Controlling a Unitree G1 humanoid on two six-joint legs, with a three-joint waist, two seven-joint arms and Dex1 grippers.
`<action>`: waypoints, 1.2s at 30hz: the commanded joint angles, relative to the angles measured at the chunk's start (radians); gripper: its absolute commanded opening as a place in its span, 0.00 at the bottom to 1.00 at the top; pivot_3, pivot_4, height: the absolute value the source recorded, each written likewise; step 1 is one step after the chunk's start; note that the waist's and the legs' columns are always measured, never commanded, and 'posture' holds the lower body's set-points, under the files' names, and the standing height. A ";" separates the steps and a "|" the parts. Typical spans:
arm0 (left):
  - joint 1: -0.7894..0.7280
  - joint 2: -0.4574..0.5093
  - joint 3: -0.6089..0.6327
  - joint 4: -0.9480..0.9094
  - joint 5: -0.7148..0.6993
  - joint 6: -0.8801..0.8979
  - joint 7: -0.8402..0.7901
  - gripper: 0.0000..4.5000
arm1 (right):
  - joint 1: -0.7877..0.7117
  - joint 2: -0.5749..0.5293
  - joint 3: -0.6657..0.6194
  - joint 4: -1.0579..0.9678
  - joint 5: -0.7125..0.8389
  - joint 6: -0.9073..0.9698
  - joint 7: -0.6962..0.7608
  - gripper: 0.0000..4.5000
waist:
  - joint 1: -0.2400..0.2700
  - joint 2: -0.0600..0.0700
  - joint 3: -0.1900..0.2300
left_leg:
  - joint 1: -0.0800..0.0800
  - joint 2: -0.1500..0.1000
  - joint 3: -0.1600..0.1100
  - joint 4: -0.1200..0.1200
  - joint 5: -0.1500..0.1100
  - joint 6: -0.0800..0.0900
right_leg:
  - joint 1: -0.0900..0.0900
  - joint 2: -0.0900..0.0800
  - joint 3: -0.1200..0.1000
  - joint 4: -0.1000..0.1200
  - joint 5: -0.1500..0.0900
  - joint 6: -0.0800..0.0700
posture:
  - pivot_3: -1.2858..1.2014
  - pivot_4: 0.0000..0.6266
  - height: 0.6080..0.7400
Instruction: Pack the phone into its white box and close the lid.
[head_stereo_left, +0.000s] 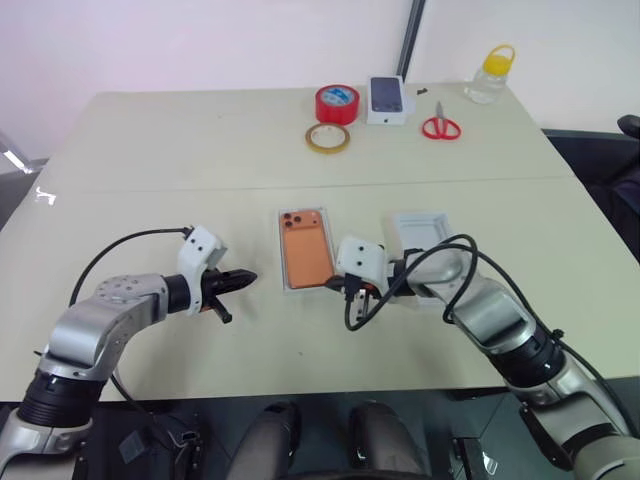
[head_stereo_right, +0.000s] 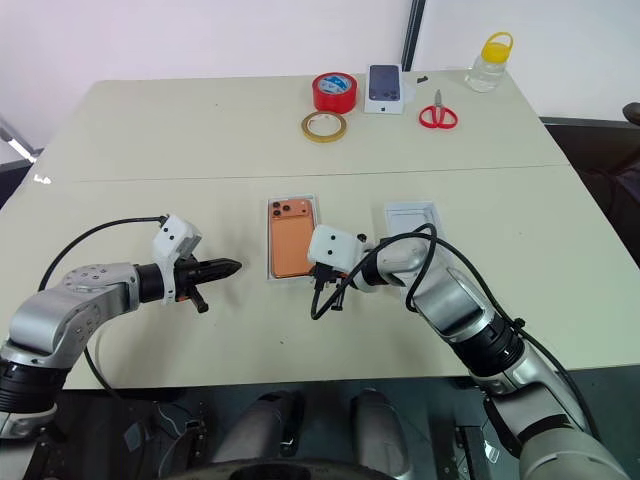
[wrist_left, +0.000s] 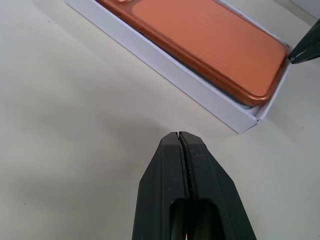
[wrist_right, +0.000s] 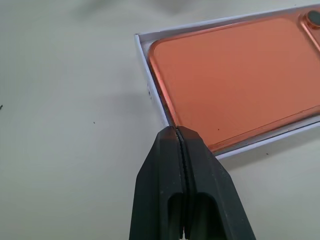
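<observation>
At the table's centre, the phone (head_stereo_left: 305, 252) is lying back-up inside the white box (head_stereo_left: 286, 282), its camera cluster pointing toward twelve o'clock. The lid (head_stereo_left: 417, 232) is sitting open-side up at about three o'clock from the box, partly hidden by the right arm. The left gripper (head_stereo_left: 243, 277) is hovering near the box at nine o'clock, fingers pressed together and pinching nothing; the right gripper (wrist_right: 177, 133) is poised at the box's near corner, around five o'clock, fingers likewise closed on nothing.

Risks, as I judge them: the box looks like light cardboard on a smooth, matte table, so a nudge from either closed tip could be sliding or skewing it. The lid's thin walls are leaving little clearance, so lowering it tilted could be jamming it on the rim or crushing a corner. The phone's glossy, rounded metal-looking edge could be shifting in the tray if the box is tipped.
</observation>
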 joint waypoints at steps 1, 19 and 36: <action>0.000 -0.002 0.030 -0.029 0.006 -0.004 -0.004 0.01 | -0.010 0.008 0.006 0.006 -0.007 -0.004 -0.011 0.00 | 0.000 0.000 0.000 | 0.000 0.000 0.000 0.000 0.000 0.000 | 0.000 0.000 0.000 0.000 0.000 0.000 | 0.52 0.24 1.00; -0.220 -0.176 -0.009 0.142 0.066 0.197 0.208 0.01 | -0.177 0.048 -0.042 0.260 -0.080 0.034 -0.171 0.00 | -0.001 0.000 0.000 | 0.000 0.000 0.000 0.001 0.000 0.000 | 0.000 0.000 0.000 0.001 0.000 0.000 | 0.52 0.24 1.00; -0.387 -0.314 -0.208 0.172 0.138 0.213 0.098 0.01 | -0.168 0.098 0.015 0.210 -0.147 0.045 -0.138 0.00 | 0.001 0.000 0.000 | -0.001 -0.001 0.000 0.003 0.000 0.000 | 0.000 0.000 -0.001 0.001 0.000 0.000 | 0.52 0.24 1.00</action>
